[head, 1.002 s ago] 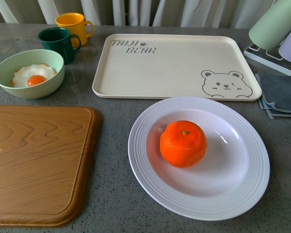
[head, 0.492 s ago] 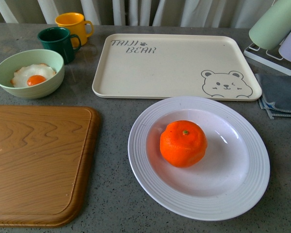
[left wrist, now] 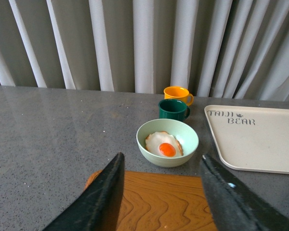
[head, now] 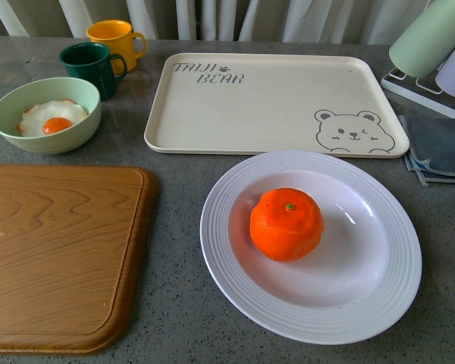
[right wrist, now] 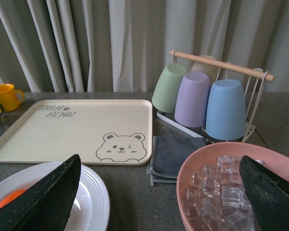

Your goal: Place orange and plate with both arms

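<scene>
Orange (head: 287,224) – one, stem dot up, sitting in the well of the plate (head: 379,303), a little to the left-arm side of centre. Slightly flattened and round, so no long axis to line up with.

Plate – white with a ridged rim, flat on the bench (head: 174,227) at front right, just in front of the tray (head: 273,98) with no gap showing between them. Board (head: 53,250) lies to its left, with a strip of bare bench between them.

Left claw (left wrist: 161,159) – fingers spread wide, nothing held. It looks out over the board toward the egg bowl (left wrist: 149,154) and two mugs (left wrist: 176,102). Neither plate nor orange shows in its view.

Right claw (right wrist: 160,161) – fingers spread wide, nothing held. A part of the plate's rim (right wrist: 94,192) and a sliver of orange (right wrist: 5,199) show beside one finger.

Bearing – plate and orange lie on the right arm's side. Judged from this, the right arm is the nearer one, and the left arm would have to cross over the board.

Not determinable – neither arm appears in the front view, so each claw's height and gap from the plate cannot be told. Most of the plate is cut off in the right wrist view. The pink bowl of ice (right wrist: 183,178) shows there only.
</scene>
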Robot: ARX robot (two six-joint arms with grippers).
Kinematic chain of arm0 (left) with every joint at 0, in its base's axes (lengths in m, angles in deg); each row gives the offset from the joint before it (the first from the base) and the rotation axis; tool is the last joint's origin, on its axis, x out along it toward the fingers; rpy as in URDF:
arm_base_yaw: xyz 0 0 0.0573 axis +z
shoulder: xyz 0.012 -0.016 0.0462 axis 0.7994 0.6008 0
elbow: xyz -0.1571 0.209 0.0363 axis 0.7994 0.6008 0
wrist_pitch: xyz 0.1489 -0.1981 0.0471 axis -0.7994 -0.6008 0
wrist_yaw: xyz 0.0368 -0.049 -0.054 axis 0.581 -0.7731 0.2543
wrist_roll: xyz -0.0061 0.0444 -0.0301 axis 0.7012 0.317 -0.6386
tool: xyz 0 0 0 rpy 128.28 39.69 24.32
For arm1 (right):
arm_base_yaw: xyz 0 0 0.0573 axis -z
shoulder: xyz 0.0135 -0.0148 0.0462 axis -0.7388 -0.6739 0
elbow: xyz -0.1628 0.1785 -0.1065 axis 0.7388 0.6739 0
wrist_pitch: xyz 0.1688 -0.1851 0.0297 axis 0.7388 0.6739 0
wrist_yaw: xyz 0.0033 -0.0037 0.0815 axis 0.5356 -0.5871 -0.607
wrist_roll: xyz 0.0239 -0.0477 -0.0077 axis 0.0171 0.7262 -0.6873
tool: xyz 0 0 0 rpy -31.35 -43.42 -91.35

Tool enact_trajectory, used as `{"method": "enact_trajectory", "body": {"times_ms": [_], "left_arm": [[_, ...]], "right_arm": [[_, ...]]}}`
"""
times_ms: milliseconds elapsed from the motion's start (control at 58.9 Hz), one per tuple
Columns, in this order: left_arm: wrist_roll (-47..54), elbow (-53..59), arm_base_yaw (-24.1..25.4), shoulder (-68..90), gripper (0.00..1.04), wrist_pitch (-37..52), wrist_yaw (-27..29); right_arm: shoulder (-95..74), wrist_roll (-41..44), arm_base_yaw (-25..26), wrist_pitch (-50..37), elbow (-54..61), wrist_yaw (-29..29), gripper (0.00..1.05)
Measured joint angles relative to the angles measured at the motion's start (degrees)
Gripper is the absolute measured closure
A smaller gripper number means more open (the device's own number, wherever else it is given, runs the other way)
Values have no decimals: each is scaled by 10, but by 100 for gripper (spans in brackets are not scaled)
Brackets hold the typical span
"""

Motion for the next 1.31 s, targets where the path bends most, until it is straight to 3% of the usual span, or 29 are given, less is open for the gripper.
{"method": "enact_trajectory", "body": {"times_ms": [272,492,560,611,713,849,1307], "left_arm": [[0,0,0,0,8,0,0],[1,0,0,0,9,0,0],[1,0,0,0,9,0,0],[1,0,0,0,9,0,0],[1,0,0,0,9,0,0],[1,0,0,0,9,0,0],[1,0,0,0,9,0,0]], "right_arm": [[0,0,0,0,0,0,9],[0,0,0,0,0,-1,9],[-71,46,24,131,-51,-99,9],[-156,68,20,228,-95,-143,9],[-241,68,-22,285,-106,-133,9],[-312,8,-81,233,-104,-103,9],[-659,-233,-108,-82,-98,-73,9]]}}
